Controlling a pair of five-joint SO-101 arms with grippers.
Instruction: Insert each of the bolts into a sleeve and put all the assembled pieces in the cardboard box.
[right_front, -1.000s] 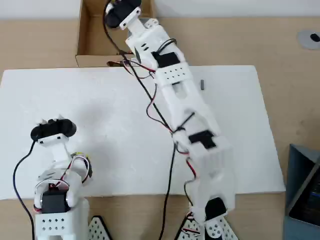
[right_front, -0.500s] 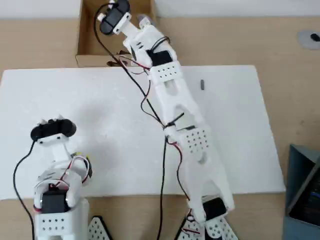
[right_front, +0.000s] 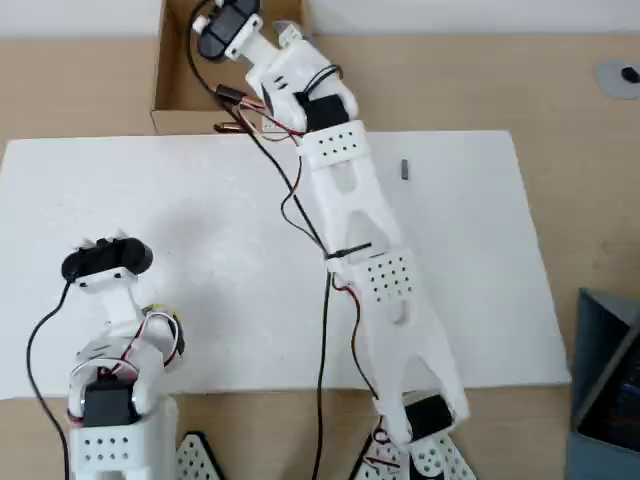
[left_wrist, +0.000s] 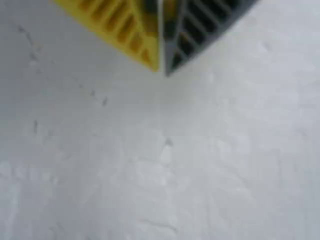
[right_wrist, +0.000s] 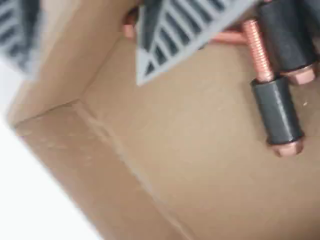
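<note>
My right gripper hangs open inside the cardboard box, with nothing between its grey fingers. On the box floor beside it lies a black sleeve with a copper bolt through it, and a second assembled piece lies just beyond. In the high view the right arm stretches across the white mat to the cardboard box. A small dark piece lies on the mat beside that arm. My left gripper is shut and empty, close above the mat; its arm stays folded at the near left.
A dark grey bin stands at the right edge of the table. A small round grey object lies at the far right corner. Loose cables run along the right arm.
The right arm has stretched out farther and swung its wrist to the left, deeper over the cardboard box. The left arm has not moved.
</note>
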